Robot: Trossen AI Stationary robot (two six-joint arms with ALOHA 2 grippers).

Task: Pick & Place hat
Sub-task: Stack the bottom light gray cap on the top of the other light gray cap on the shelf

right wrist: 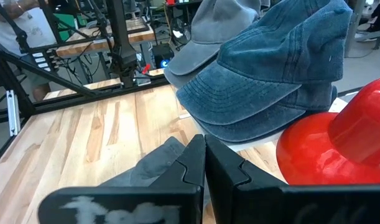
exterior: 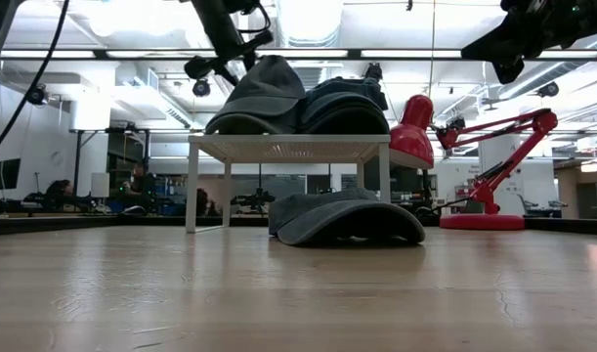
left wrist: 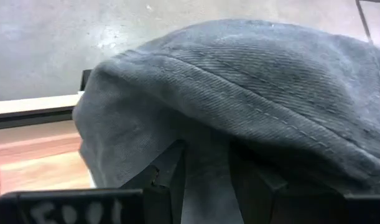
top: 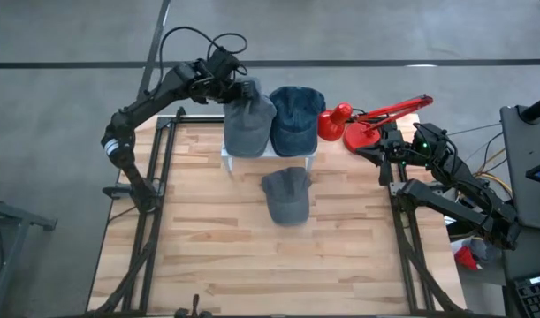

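A grey hat [top: 248,124] lies on a small white stand [exterior: 288,147] at the table's far middle. It leans against a blue hat [top: 297,113] on the same stand. My left gripper [top: 240,92] reaches in from the far left and is part open on the grey hat [left wrist: 252,81]. A second grey hat [top: 285,195] lies flat on the wooden table in front of the stand. My right gripper [right wrist: 205,168] waits shut at the table's right edge [top: 384,148], holding nothing. My left gripper pinches cloth of the grey hat's crown [left wrist: 205,165] between its two fingers, at the hat's far end. The fingers slant down from the table's far left. The hat's lower edge [exterior: 241,124] rests on the stand's top and its crown stands raised.
A red desk lamp [top: 362,124] stands right of the stand, its shade [exterior: 415,125] close to the blue hat. Bare wood lies toward the near edge [top: 270,274]. Black frame rails run along both table sides.
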